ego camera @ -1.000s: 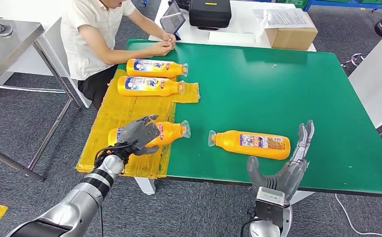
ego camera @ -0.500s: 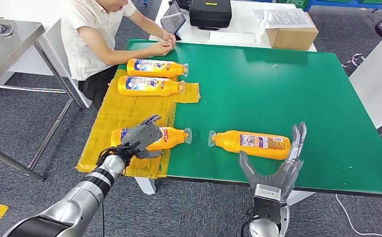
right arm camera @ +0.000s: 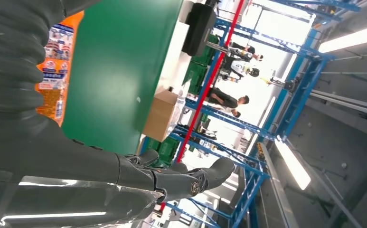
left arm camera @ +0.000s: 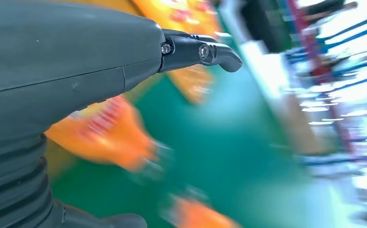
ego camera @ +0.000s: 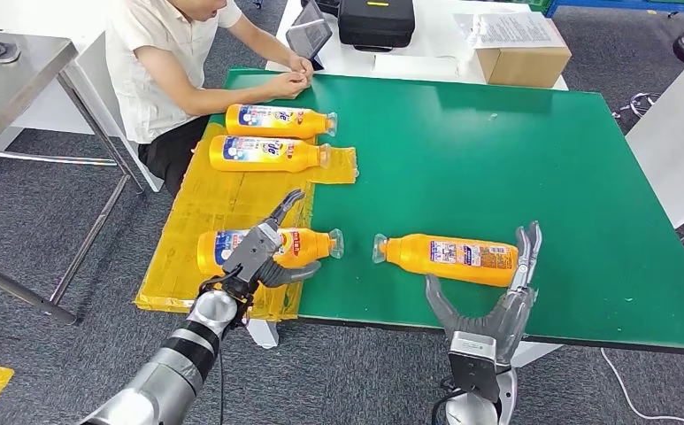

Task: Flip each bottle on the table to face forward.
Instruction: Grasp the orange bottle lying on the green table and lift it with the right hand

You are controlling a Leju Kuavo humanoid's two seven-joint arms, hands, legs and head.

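Observation:
Several orange bottles lie on their sides on the green table (ego camera: 497, 150). Two bottles (ego camera: 276, 121) (ego camera: 267, 153) lie at the back left, labels up. A third bottle (ego camera: 232, 248) lies on the yellow sheet (ego camera: 223, 199), cap pointing right. My left hand (ego camera: 265, 251) is over its middle with fingers spread, one finger lifted clear; in the blurred left wrist view the bottle (left arm camera: 110, 137) lies beyond the hand (left arm camera: 77, 71). The fourth bottle (ego camera: 449, 257) lies near the front edge, cap pointing left. My right hand (ego camera: 497, 305) stands open just in front of its right end, holding nothing.
A person (ego camera: 170, 62) sits at the table's far left corner, hands clasped on the edge. Behind the table stand a black case (ego camera: 375, 22), a tablet (ego camera: 309, 37) and a cardboard box (ego camera: 524, 57). A grey metal table (ego camera: 11, 71) stands to the left.
My left hand has risen above the near-left bottle, its fingers still spread; the bottle now lies flat slightly lower on the sheet. My right hand has drifted a little left and down.

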